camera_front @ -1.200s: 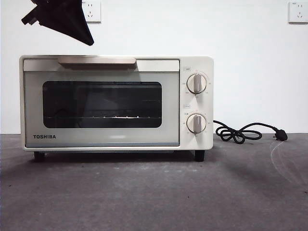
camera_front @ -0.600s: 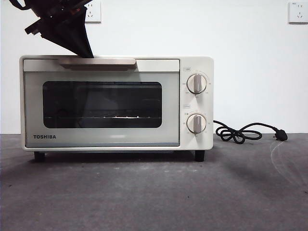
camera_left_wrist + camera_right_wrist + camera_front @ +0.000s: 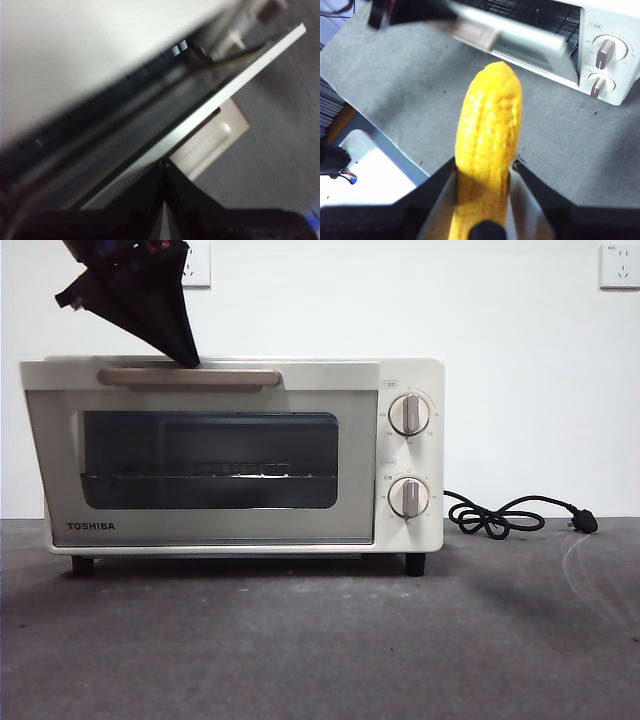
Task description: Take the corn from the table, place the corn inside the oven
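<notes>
The cream-white oven (image 3: 410, 455) stands on the table (image 3: 320, 640), its glass door (image 3: 200, 465) tipped a little outward at the top. My left gripper (image 3: 185, 358) comes down from the upper left with its tip at the beige handle (image 3: 190, 377). In the left wrist view its jaws are shut, and the left gripper (image 3: 162, 162) meets the door's top edge (image 3: 215, 97). The yellow corn (image 3: 487, 145) is held upright by my right gripper (image 3: 485, 165), above the table in front of the oven (image 3: 607, 55). The front view shows neither the corn nor the right gripper.
Two round knobs (image 3: 409, 455) sit on the oven's right panel. A black cord with plug (image 3: 505, 515) lies coiled to the oven's right. A pale board (image 3: 375, 175) lies beyond the table's edge in the right wrist view. Wall sockets (image 3: 618, 265) are behind.
The left gripper has come down onto the handle. The oven door has gone from shut to tipped slightly outward at the top.
</notes>
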Motion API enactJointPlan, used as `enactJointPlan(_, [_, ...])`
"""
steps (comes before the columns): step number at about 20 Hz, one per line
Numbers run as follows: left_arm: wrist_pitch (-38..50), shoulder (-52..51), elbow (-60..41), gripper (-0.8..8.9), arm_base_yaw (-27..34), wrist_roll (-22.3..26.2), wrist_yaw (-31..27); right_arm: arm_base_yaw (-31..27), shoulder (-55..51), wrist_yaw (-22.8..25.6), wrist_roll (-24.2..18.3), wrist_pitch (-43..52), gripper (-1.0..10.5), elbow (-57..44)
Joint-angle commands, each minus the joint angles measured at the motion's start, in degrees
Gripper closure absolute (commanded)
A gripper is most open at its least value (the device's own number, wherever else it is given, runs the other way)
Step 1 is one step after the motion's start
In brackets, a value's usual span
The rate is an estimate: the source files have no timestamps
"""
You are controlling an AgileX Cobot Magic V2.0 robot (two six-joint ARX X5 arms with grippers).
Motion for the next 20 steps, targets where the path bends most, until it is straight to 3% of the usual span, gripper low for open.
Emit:
enactJointPlan(1, [-5.7, 2.3, -2.1, 8.19, -0.8, 2.2, -1.6, 0.1, -0.1, 0.0, -0.3, 0.4, 9.5, 0.0])
enactJointPlan(7, [-9.4, -0.7, -2.1, 8.19, -5.4, 2.4, -1.6, 0.1, 0.0, 0.0, -0.4, 0.5, 9.5, 0.0])
enactJointPlan(14, [-9.4, -13.1, -2.1, 8.19, -10.8, 0.9, -1.6, 0.1, 0.0, -0.2, -0.4, 3.1, 9.5, 0.0])
enactJointPlan(20, [-10.4, -26.4, -2.1, 8.19, -11.2, 0.4, -1.6, 6.4, 1.9, -0.2, -1.5, 13.6, 9.6, 0.0])
